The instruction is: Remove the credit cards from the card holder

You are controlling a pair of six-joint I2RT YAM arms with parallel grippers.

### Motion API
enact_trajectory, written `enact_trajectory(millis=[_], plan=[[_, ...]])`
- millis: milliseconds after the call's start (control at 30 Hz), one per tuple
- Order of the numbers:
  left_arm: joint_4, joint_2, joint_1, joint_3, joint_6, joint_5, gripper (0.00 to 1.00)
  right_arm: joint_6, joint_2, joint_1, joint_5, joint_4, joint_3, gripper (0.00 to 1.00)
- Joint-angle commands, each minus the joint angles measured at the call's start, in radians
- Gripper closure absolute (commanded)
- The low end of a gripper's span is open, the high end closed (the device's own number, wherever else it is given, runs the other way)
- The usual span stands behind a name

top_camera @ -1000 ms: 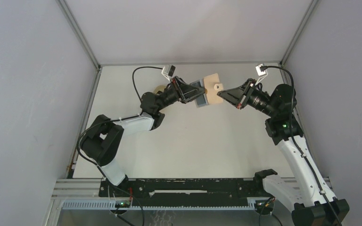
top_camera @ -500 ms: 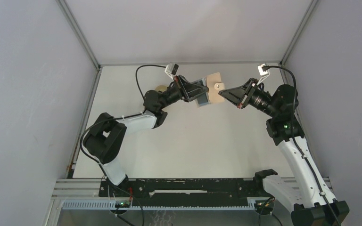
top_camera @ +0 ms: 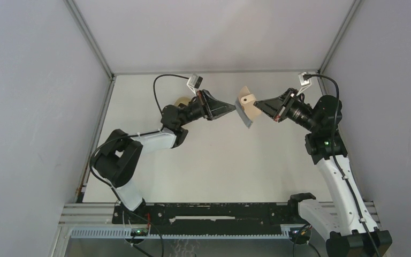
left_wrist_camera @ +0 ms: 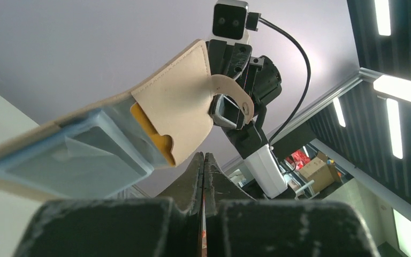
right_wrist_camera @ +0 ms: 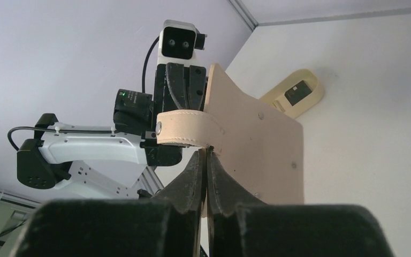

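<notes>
Both arms reach forward, left gripper (top_camera: 234, 108) and right gripper (top_camera: 258, 105) closed, tips facing

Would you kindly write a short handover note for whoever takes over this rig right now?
The left pincer is shut with nothing between its fingers, its tips near the holder's edge.
The right pincer is shut on the flat tan card holder beside its snap tab, holding it up off the white table.
The credit cards are tucked inside the holder's tan pocket, with a yellow-orange one showing, and are not free.
Done: holder lifted.
Left: open the left pincer, grip the cards, and pull them clear while the right one holds.
</notes>
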Motion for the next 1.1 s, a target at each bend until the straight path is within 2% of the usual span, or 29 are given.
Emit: enact_trajectory(millis=[0, 33, 233, 433, 667, 1067], plan=[[0.057, -0.043, 0.004, -0.026, 0.033, 0.031, 1.00, -0.003, -0.004, -0.005, 0.002, 0.035, 0.008, 0.95], [0.057, -0.042, 0.003, -0.027, 0.033, 0.030, 1.00, -0.001, -0.003, -0.006, 0.000, 0.035, 0.008, 1.00], [0.057, -0.032, -0.004, -0.021, 0.016, 0.023, 1.00, -0.001, 0.000, -0.006, 0.001, 0.035, 0.008, 1.00], [0.062, -0.028, -0.044, -0.013, -0.009, -0.042, 1.00, 0.041, 0.008, -0.006, -0.008, 0.079, 0.008, 1.00], [0.063, -0.030, -0.055, -0.012, -0.013, -0.101, 0.77, 0.077, 0.005, -0.006, -0.021, 0.123, 0.008, 1.00], [0.062, -0.004, -0.056, -0.012, -0.011, -0.130, 0.69, 0.127, -0.020, -0.008, -0.034, 0.163, 0.008, 1.00]])
